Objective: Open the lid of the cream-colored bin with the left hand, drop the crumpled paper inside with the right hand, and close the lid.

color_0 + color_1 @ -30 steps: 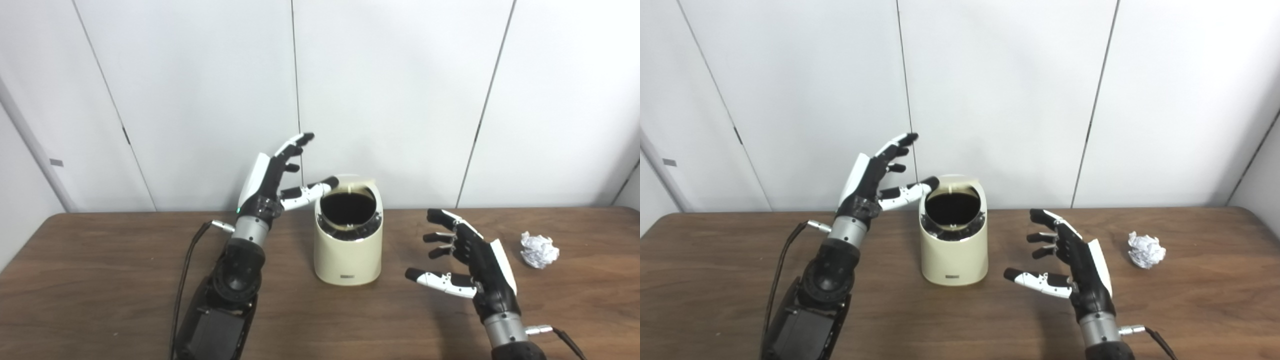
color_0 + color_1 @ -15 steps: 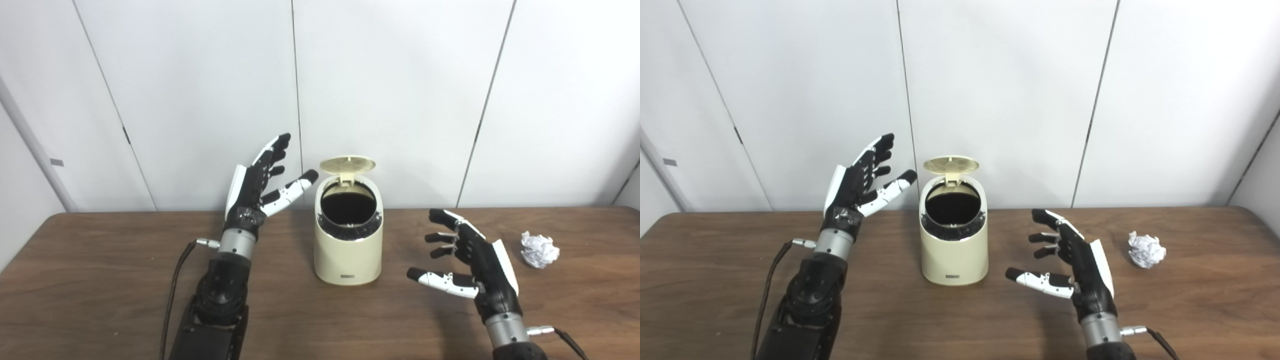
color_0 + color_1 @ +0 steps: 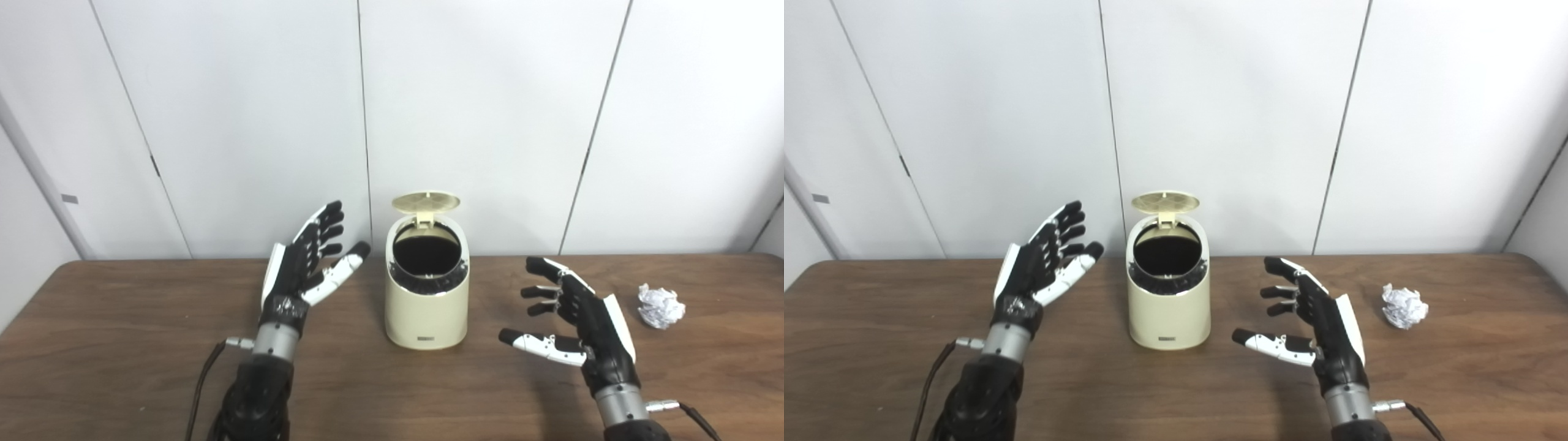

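I read the lid [image 3: 426, 201] as already up, standing upright behind the dark mouth of the cream-colored bin [image 3: 427, 306] at the middle of the tabletop [image 3: 122, 343]; so the opening step looks done and the paper step is next; my left robot hand [image 3: 306, 269] hangs beside the bin, fingers spread wide, holding nothing; my right robot hand [image 3: 572, 318] hovers on the bin's other side, likewise spread and empty; the crumpled paper [image 3: 660, 305] lies well apart, further right; I judge the right hand must reach outward and close on it; the bin's inside is black, its contents unreadable; both forearms are cut off at the bottom edge.
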